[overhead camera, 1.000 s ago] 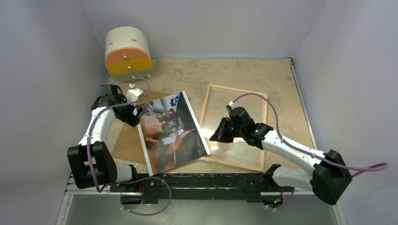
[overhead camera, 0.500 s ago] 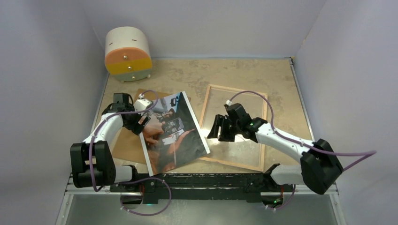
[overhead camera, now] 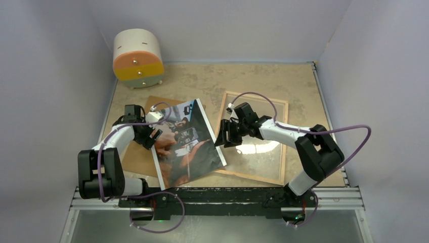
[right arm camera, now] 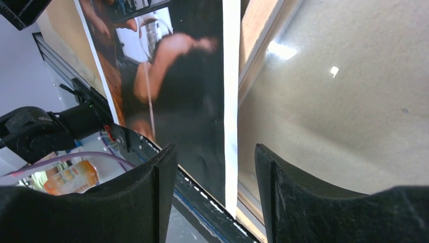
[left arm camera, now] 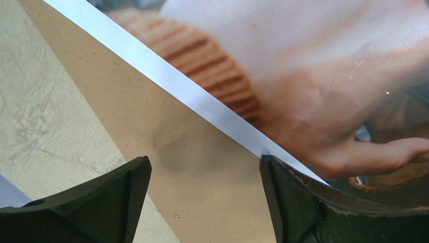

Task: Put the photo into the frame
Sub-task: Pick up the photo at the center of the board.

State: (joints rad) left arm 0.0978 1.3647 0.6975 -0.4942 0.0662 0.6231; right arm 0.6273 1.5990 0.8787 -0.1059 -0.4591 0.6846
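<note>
Photo [overhead camera: 184,144] lies center, overlapping the frame [overhead camera: 263,157] at its left rim. Your left gripper [overhead camera: 152,136] gapes wide and right gripper [overhead camera: 222,140] is part open at its side edges.

No legible text, number, brand or sign is showing in any view. The large glossy rectangular photo print [overhead camera: 184,144] is carrying a small pale mark [overhead camera: 187,108] near its far corner, seen from above; it is too small to be reading as letters. In the right wrist view a blurred orange-and-white patch [right arm camera: 66,178] is showing beyond the table's near edge, possibly printed, but nothing on it is coming through as words.
</note>
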